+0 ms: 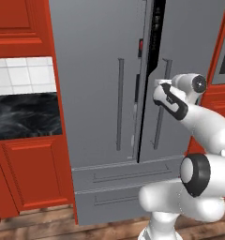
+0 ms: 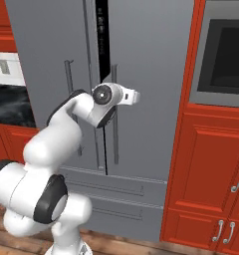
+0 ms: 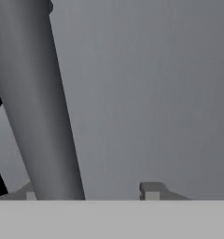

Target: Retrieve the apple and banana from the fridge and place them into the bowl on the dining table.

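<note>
I stand on a wood-plank floor (image 1: 34,220) before the fridge (image 1: 95,70), which sits flush between red cabinets (image 1: 30,173). To its left runs a black veined counter (image 1: 25,115) backed by white tiles (image 1: 23,75); to its right, in the right base view, a built-in oven (image 2: 223,55) is set into the red wall above panelled doors with silver pulls (image 2: 237,177).

The fridge shows two tall doors, two long vertical bar handles and two drawers at the bottom edge (image 1: 123,176). The right door (image 2: 151,84) stands a little ajar, with a dark gap (image 1: 149,70) running down the middle seam. A small spot of red (image 1: 141,45) shows in the upper part of that gap, but I cannot tell what it is.

My arm reaches up to the right door, my hand at the upper part of its handle (image 1: 161,110). In the hand view that handle (image 3: 39,102) is a thick grey bar rising just in front of my gripper (image 3: 90,192), between the two fingertips (image 3: 151,189), with the door's flat grey face behind it. My fingers stand apart on either side of the bar; I cannot tell whether they are touching it.
</note>
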